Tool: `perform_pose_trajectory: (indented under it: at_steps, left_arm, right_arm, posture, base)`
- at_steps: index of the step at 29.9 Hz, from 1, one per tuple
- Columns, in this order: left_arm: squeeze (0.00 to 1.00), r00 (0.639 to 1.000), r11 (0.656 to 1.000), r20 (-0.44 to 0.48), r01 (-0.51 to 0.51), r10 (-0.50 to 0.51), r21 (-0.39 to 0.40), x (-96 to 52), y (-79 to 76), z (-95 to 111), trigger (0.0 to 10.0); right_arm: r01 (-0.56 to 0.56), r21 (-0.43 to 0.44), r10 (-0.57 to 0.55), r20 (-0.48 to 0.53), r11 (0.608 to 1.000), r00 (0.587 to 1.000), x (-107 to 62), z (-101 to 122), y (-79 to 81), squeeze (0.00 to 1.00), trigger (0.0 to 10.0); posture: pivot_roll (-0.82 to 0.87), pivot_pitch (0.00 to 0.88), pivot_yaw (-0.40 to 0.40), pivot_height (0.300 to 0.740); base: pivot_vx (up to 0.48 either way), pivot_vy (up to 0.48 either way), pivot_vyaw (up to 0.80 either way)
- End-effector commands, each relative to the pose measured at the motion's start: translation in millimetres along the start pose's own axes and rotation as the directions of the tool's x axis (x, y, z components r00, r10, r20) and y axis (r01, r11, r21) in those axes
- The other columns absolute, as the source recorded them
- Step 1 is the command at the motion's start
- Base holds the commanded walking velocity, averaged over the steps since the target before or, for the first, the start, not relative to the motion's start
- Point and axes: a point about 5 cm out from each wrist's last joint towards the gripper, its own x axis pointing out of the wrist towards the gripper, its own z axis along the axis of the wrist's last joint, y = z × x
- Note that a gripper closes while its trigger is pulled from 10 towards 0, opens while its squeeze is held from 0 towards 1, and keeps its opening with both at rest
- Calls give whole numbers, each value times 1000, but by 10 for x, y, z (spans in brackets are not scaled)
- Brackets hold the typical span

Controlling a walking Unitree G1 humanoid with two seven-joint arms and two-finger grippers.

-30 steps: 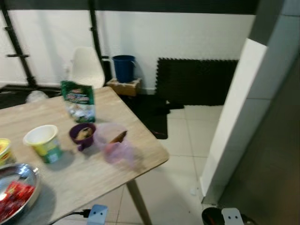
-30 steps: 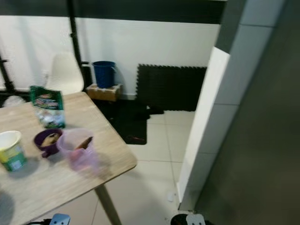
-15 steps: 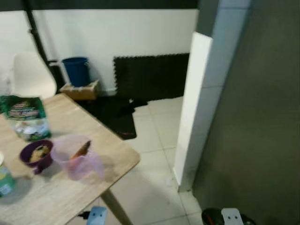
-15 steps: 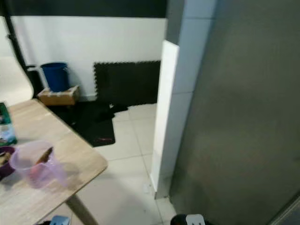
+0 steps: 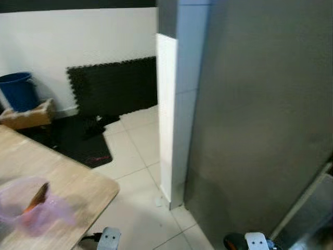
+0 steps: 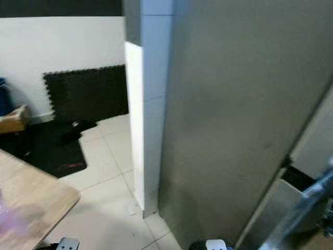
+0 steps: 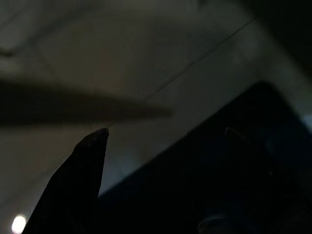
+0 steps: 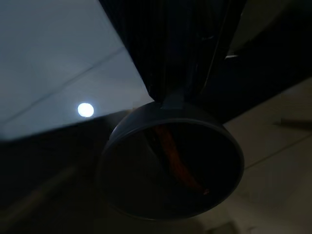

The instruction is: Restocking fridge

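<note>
As the view has swung from the wooden table (image 5: 62,182) to the tall grey fridge (image 5: 260,114), the right gripper's fingers (image 8: 170,58) clamp a round cup (image 8: 170,163) for restocking, while whether the left gripper's fingers (image 7: 83,170) are apart I cannot tell.

- Wooden table (image 5: 78,187) enters at about 8 o'clock, its rounded corner toward the middle; a translucent pink cup (image 5: 32,208) stands on it near the edge, something orange-brown leaning inside
- Pale tiled floor (image 5: 138,156) runs below; a black mat (image 5: 78,143) lies at 10 o'clock, a cardboard box (image 5: 23,115) beside it
</note>
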Motion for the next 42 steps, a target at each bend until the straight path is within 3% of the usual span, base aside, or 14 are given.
perform_pose_trajectory:
  at_steps: [1,36,42]
  left_arm:
    - [0,999,1000,-45,-3,3,9,-34,28,-130,10000]
    - [0,1000,1000,-14,9,-9,22,-19,-12,-66,10000]
    - [0,1000,1000,8,-6,6,3,-13,-15,-31,10000]
  right_arm:
    - [-1,12,1,-16,1000,1000,-13,-57,25,0,10000]
    - [14,17,-14,-7,1000,1000,-13,-36,-20,0,10000]
    - [14,10,-14,25,1000,1000,-15,2,-47,0,10000]
  posture:
    - [-16,80,4,740]
    - [-33,77,5,740]
    - [-33,72,4,740]
  base:
    - [0,0,-800]
    - [0,0,-800]
    - [0,0,-165]
